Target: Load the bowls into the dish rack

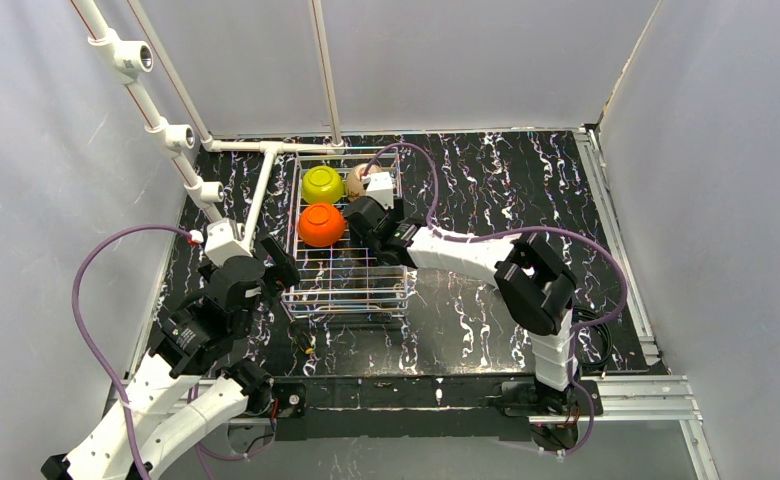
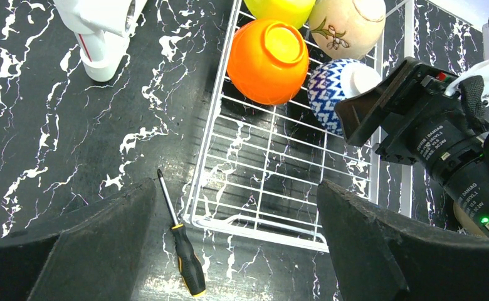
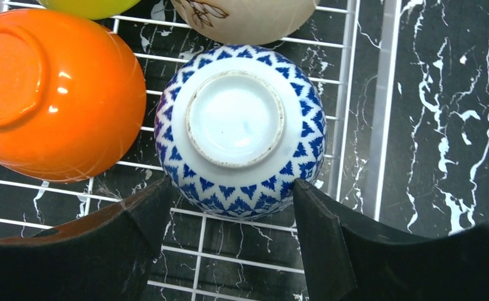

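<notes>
Bright bowls, white wire, black marbled table (image 1: 506,190)

One bowl is plain glossy orange (image 3: 54,94), one lime-yellow (image 1: 322,184), one beige with a dark leafy sprig (image 2: 345,25), and one has blue zigzag triangles on white with a plain white foot (image 3: 239,132). The dish rack (image 1: 346,275) is white wire, the table is veined white, the screwdriver (image 2: 182,248) has a black-and-yellow handle, and the right gripper (image 3: 229,188) is black.

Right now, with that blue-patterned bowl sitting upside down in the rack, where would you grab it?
Probably by its raised foot ring, pinched from straight above. The blue-patterned bowl lies base-up, so the ring is the topmost part, and the orange bowl sits close on one side, leaving little room around the wall.
</notes>
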You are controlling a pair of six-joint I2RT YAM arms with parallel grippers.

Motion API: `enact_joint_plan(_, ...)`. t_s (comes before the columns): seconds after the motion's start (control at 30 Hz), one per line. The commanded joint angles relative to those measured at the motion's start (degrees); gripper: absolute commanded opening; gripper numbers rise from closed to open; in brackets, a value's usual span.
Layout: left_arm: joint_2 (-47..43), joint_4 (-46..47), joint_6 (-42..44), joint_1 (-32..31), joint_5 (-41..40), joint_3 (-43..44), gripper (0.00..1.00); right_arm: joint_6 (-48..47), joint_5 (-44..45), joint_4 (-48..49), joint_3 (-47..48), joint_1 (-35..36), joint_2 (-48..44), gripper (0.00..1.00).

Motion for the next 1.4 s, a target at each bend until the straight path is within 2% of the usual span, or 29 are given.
enact_joint_plan(0.0, 0.53, -0.48, -0.23, -0.19, -1.61, 0.11, 0.98, -1.95, -1.23, 4.69, 1.51, -0.3, 1.7, 0.77)
enact_joint_plan(0.3, 0.96, -0.45, -0.13, -0.19, -1.44, 0.2, 0.98, -1.74, -2.96, 5.61, 2.03, -1.2, 1.28, 0.78)
enact_joint_plan(0.47, 1.0, -0.48, 0.07, -0.21, -1.6, 0.29, 0.98, -1.65, -5.22, 5.19, 2.92, -2.26, -1.55, 0.87)
enact_joint_plan(0.53, 1.0, -0.46, 0.11, -0.19, -1.61, 0.37, 0.98, -1.59, -5.38, 4.25, 3.45, -2.6, -3.68, 0.94)
enact_joint_plan(0.83, 1.48, -0.3, 0.65, -0.19, -1.61, 0.79, 0.98, -3.29, -6.72, 6.06, -3.1, -4.3, -18.34, 0.98)
enact_joint_plan(0.97, 1.39, -0.17, 1.11, -0.17, -1.63, 0.99, 0.98, -3.55, -2.78, 0.38, -7.57, -6.24, -26.42, 0.98)
enact_joint_plan(1.13, 1.34, 2.38, 1.78, -0.21, 0.31, 0.19, 0.98, -1.17, -0.59, -11.89, -11.59, -11.78, -34.52, 0.98)
enact_joint_plan(1.27, 0.99, 3.96, 0.94, -0.21, 0.36, -0.34, 0.98, 1.51, 2.0, -21.61, -14.77, -17.03, -37.92, 0.96)
enact_joint_plan(1.37, 0.16, 5.56, 1.25, -0.21, 0.68, -1.13, 0.98, 4.01, 2.23, -23.92, -19.38, -19.94, -39.76, 0.94)
